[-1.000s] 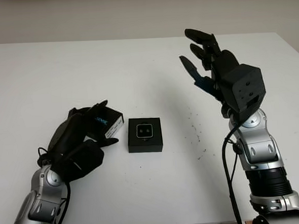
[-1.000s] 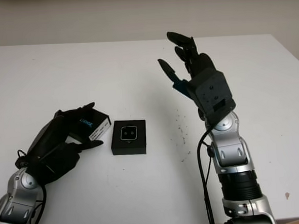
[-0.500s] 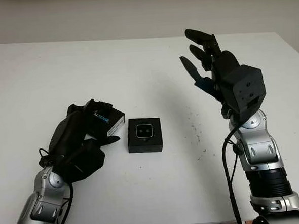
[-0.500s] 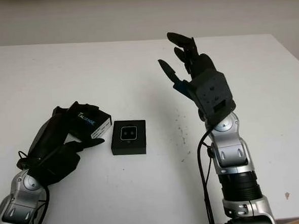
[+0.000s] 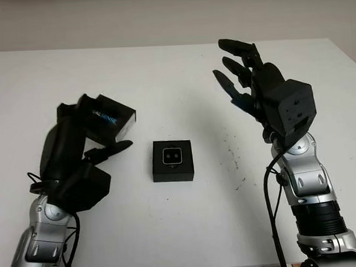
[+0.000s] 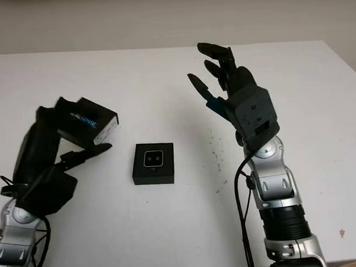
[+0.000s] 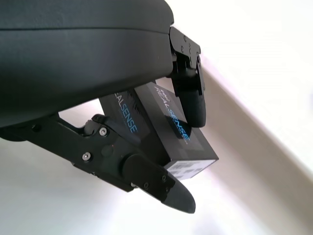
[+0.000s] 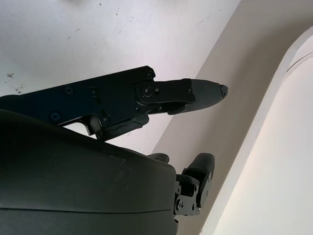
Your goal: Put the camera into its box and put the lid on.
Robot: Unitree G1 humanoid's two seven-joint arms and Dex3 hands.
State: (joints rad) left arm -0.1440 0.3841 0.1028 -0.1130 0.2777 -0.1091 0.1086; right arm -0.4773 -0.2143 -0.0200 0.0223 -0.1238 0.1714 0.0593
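At table centre: box (image 5: 172, 160), black, open-topped, flat on the white table (image 5: 162, 80); camera (image 5: 171, 155) sits inside, lenses facing up.
Left of box: left hand (image 5: 76, 146) is raised off the table, fingers clamped on the lid (image 5: 107, 118); lid is tilted, clear of the surface, up and to the left of the box, not touching it.
Lid grip: wrist view shows one finger across the lid's printed top, thumb (image 7: 151, 178) under its lower edge; looks firm.
Right of box: right hand (image 5: 247, 75) is held high, well apart from box, holds nothing, open, idle.
Change vs 1 s ago: lid was low by the table just left of the box w/ the hand closing round it; now lifted and carried higher. Box, camera, right hand unchanged.
Meaning for task: camera step looks done; lid pick-up done. Remaining, by judgement: bring lid over box, level it, square edges, lower.
Risk: tilted lid may catch a box wall if not levelled first.
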